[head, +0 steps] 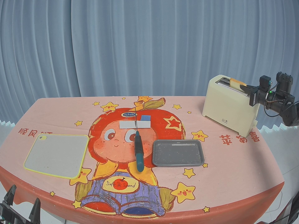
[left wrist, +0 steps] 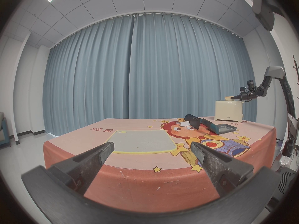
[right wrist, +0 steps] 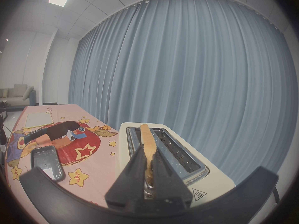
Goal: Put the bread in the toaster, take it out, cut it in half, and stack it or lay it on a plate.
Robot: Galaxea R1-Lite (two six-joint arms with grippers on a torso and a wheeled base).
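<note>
A cream toaster [head: 229, 105] [right wrist: 174, 159] [left wrist: 228, 110] stands at the table's far right. A bread slice [head: 237, 84] [right wrist: 148, 143] sticks up out of its slot, tilted, and my right gripper [head: 247, 88] [right wrist: 149, 162] is shut on the slice's edge from the right, above the toaster top. A teal-handled knife [head: 138, 150] [left wrist: 204, 124] lies mid-table on a small stand. Right of the knife sits a grey plate [head: 178, 153] [right wrist: 46, 161], and a yellow-rimmed cutting board [head: 57, 154] [left wrist: 141, 140] lies at the left. My left gripper [left wrist: 151, 159] [head: 21, 204] hangs open off the table's near left edge.
Blue and white cards [head: 138, 123] lie under the knife blade. A blue curtain [head: 149, 38] closes off the back. The pink printed tablecloth [head: 224, 175] is bare at the front right and between board and knife.
</note>
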